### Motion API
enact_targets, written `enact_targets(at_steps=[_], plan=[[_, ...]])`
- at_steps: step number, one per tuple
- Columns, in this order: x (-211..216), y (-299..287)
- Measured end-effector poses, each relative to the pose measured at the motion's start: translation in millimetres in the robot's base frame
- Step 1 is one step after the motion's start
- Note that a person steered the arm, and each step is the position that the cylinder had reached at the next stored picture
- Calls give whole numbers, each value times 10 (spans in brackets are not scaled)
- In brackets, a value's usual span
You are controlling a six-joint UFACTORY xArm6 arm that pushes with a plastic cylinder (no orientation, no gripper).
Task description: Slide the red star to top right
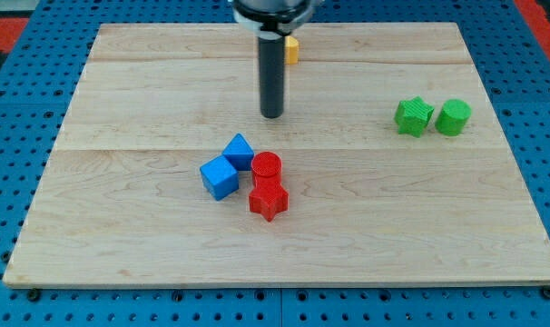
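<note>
A: Where is the red star (pixel 268 199) now?

B: It lies a little near of the table's middle. A red cylinder (pixel 266 165) touches it on the far side. Two blue blocks sit just to the left: a cube (pixel 220 177) close beside the star, and another blue block (pixel 240 150) behind that cube, beside the cylinder.

A: How will the star handle?

B: I judge it is light and stiff, so it should slide easily on the smooth wood. Its points can make it turn if the push is off centre. There is nothing to grip it with; it can only be pushed. For the far right corner, I would press on its near-left side, between two points.

A: And the end effector?

B: It is only a rod, so there is no open or closed state to tell. My tip (pixel 271 115) is far of the cluster, well apart from the star and touching no block.

A: What else is there?

B: A green star (pixel 413 117) and a green cylinder (pixel 454 118) stand together on the right, near the likely path. A yellow block (pixel 292 50) at the far edge is partly hidden behind the rod, so I cannot tell its shape. The arm above is cut off. The table (pixel 121 236) is otherwise plain wood.
</note>
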State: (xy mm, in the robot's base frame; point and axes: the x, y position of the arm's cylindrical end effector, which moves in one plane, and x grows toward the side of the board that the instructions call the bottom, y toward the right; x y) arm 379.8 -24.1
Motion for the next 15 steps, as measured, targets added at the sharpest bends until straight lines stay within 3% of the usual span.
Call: enact_targets(at_steps=[1, 2, 3, 4, 5, 7, 8, 10, 11, 12, 14, 15], plan=[[236, -520], [759, -575], [1188, -1080], [1564, -698], [1553, -90], [1668, 283], [1336, 472], [209, 378], [111, 185], [147, 522], [-846, 1234], [-779, 985]])
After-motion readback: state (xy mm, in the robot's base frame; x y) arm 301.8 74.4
